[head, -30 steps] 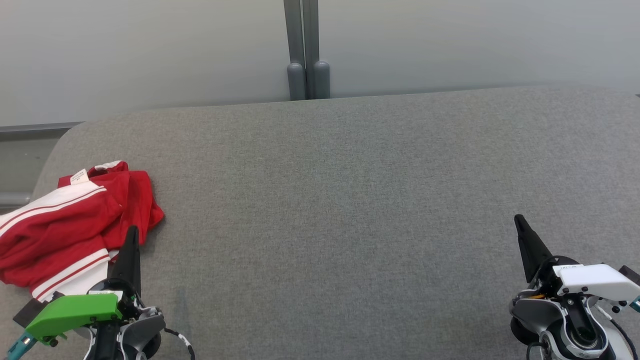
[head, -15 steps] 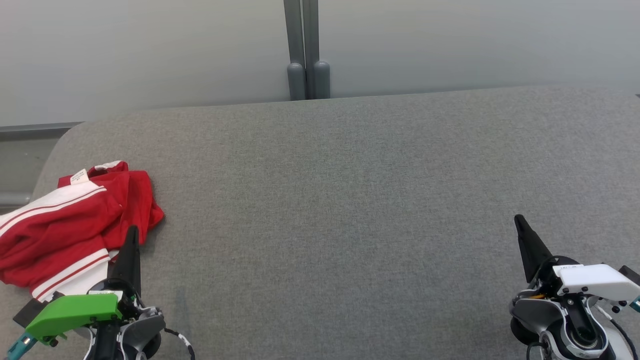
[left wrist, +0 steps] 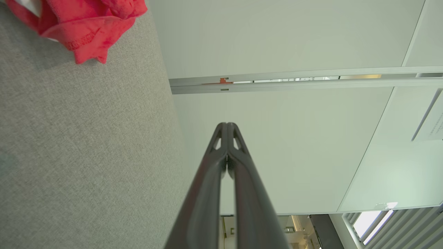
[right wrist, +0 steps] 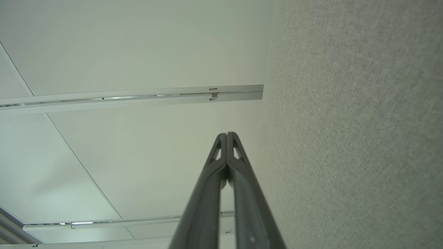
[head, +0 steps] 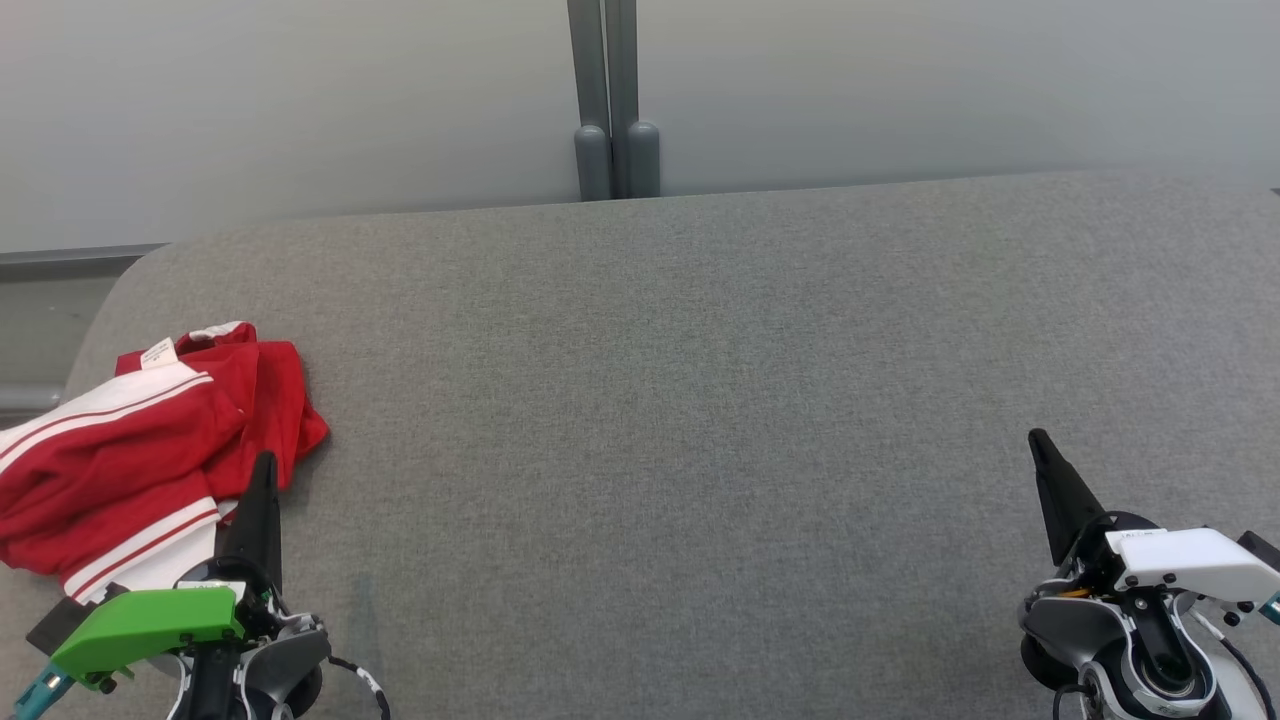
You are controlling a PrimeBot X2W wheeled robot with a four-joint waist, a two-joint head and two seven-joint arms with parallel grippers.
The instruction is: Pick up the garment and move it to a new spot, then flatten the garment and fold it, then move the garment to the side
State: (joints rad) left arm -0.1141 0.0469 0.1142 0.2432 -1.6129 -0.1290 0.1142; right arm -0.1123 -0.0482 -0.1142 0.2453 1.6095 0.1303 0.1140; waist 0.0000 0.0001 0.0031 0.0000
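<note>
A red garment (head: 130,450) with white stripes lies crumpled at the left edge of the grey table (head: 700,400); a red corner of it (left wrist: 86,31) shows at the top left of the left wrist view. My left gripper (head: 264,462) is shut and empty, its tip right beside the garment's near right edge; its fingertips (left wrist: 226,125) meet in the wrist view. My right gripper (head: 1038,440) rests at the lower right, far from the garment, shut with nothing in it, its tips (right wrist: 226,135) pressed together.
The table's rounded far left corner (head: 150,260) lies close behind the garment. A pale wall with a grey post (head: 612,100) stands behind the table's far edge.
</note>
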